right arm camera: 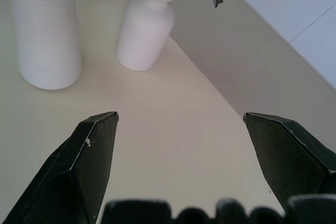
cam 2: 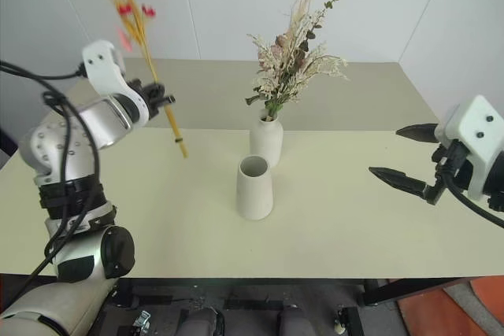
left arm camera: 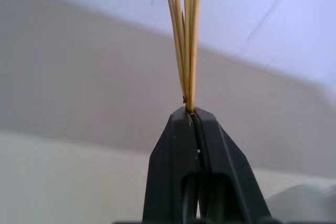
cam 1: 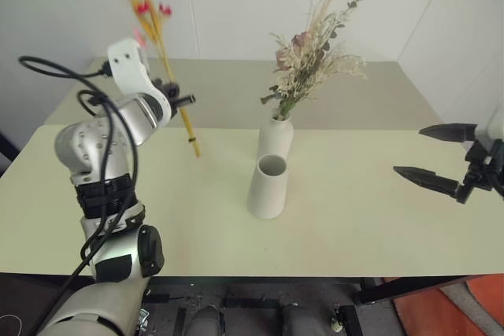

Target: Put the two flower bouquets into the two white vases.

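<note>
- The bushy bouquet (cam 1: 311,53) is already standing in the bottle-shaped vase (cam 1: 275,138) (half done).
- The left gripper (left arm camera: 192,113) is clamping the slim yellow-stalked bunch (cam 1: 161,45) in the air, left of the vases.
- The wide-mouthed vase (cam 1: 268,186) is sitting empty, awaiting it.
- The right gripper (cam 1: 441,157) is hanging open, holding nothing.

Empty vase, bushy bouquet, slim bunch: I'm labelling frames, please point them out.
Empty vase (cam 1: 267,192), left eye view, side wall.
Bushy bouquet (cam 1: 313,57), left eye view, cream sprays.
Slim bunch (cam 1: 187,122), left eye view, yellow stalks.
</note>
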Controlling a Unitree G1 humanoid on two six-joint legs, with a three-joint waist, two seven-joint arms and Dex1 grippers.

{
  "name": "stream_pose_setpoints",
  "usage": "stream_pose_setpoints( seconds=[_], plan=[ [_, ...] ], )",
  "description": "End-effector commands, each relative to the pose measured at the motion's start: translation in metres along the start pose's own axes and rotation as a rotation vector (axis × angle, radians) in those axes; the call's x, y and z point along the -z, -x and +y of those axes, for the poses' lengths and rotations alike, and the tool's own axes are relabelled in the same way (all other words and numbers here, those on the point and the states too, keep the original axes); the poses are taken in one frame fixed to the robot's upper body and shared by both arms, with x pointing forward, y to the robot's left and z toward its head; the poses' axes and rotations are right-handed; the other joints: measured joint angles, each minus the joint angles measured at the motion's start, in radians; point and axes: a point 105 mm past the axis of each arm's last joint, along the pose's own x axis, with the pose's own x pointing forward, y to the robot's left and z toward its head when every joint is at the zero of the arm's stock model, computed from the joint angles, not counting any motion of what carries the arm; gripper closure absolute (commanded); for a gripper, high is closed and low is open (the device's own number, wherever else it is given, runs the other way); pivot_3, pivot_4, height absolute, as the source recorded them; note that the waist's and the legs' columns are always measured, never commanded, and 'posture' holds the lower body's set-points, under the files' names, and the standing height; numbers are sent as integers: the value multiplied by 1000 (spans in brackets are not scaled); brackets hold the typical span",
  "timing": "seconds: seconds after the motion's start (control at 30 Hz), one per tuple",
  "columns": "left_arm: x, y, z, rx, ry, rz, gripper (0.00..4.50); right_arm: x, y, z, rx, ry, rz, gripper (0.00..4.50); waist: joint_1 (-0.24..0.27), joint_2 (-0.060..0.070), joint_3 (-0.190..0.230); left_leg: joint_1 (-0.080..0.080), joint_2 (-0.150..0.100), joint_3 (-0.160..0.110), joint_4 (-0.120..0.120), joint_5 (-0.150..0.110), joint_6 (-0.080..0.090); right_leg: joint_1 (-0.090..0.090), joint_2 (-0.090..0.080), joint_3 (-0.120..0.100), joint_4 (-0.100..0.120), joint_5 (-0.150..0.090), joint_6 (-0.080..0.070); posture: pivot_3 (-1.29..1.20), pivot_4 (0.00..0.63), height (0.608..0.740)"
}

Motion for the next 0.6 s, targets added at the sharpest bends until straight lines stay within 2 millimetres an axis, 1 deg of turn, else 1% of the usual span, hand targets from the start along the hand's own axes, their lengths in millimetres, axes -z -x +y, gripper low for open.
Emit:
stream_pose_setpoints(
  seconds=[0.03, 0.13, 0.23, 0.37, 0.4, 0.47, 0.53, 0.6],
  plan=[
    [-34, 22, -27, 311, 58, -199, 4466, -17, 11, 1, -5, 13, -74, 0, 0, 0, 0, 0, 0, 0, 0, 0, 0, 0, 0, 0, 0, 0, 0, 0, 150, 740],
    [-37, 27, -50, 564, 93, -218, 4466, -16, 14, 11, -98, 5, -72, 0, 0, 0, 0, 2, 0, 0, 1, 0, 0, 2, 0, 0, 0, 0, 0, 0, 150, 740],
    [-30, 25, -67, 732, 104, -204, 4466, -9, 17, 17, -162, 7, -51, 0, 2, 0, 0, 2, 0, 0, 2, 0, 0, 4, 1, 0, 0, 0, 0, 0, 150, 740],
    [-18, 19, -79, 891, 155, -185, 4466, 3, 20, 21, -202, 26, -8, 0, 2, 0, 0, 2, 0, 0, 2, 0, 0, 4, 0, -1, -1, 0, 1, 0, 150, 740],
    [-14, 17, -81, 923, 160, -185, 4466, 5, 21, 22, -204, 28, -4, 0, 1, 0, 0, 2, 0, 0, 1, 0, 0, 4, 0, -1, -1, 0, 1, 0, 150, 740],
    [-2, 10, -86, 968, 181, -132, 4466, 7, 23, 22, -206, 30, 0, 0, -2, 0, 0, 2, 0, 0, 1, 0, 1, 4, 1, 0, -1, 0, 1, 0, 150, 740],
    [9, 7, -92, 1020, 156, -93, 4466, 8, 24, 21, -195, 30, 3, 0, -6, 0, 0, 2, 0, 0, 1, 0, 1, 3, 1, 0, -1, 0, 1, 0, 150, 740],
    [17, 7, -97, 1075, 129, -68, 4466, 7, 26, 21, -185, 31, 4, 0, -8, 0, 0, 2, 0, 0, 1, 0, 1, 3, 1, 0, -1, 0, 1, 0, 150, 740]
  ],
)
